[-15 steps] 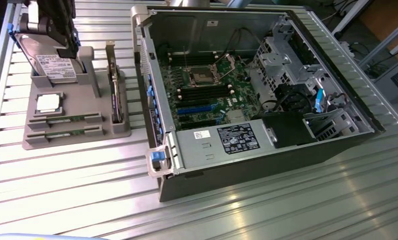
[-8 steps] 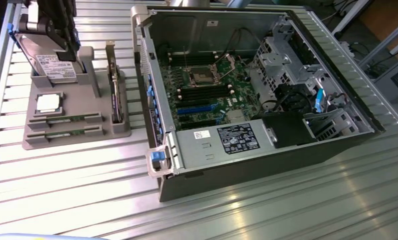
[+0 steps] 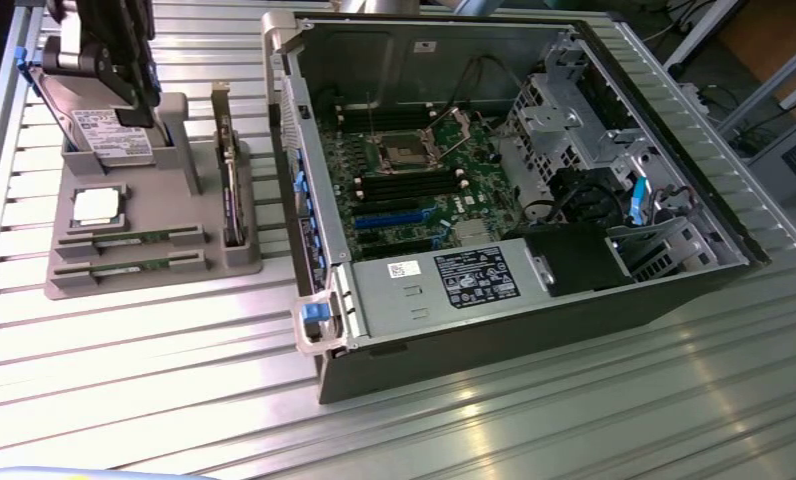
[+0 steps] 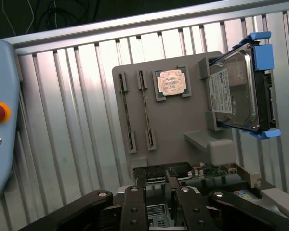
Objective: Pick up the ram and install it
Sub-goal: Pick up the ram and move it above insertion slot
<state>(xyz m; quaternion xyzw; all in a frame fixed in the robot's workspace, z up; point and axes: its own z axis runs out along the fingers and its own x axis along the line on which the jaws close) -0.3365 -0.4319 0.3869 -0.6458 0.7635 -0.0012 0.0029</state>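
Reaching for the ram, by the look of things. Find the ram (image 3: 129,241), 1 of 2 thin sticks lying in the end clips of the gray holder (image 3: 151,287) on the tabletop (image 3: 131,380), at 9 o'clock of the open computer case (image 3: 505,330) and at 6 o'clock of the processor chip (image 3: 97,204) in the exterior view. Note the gripper (image 4: 155,185) spread open and holding nothing, up at the holder's 12 o'clock end near the hard drive (image 3: 105,128), well apart from the sticks. Square the jaws across 1 stick's thin faces, near mid-length between the clips. Steer wide of the upright dark card (image 3: 231,190) at 3 o'clock.
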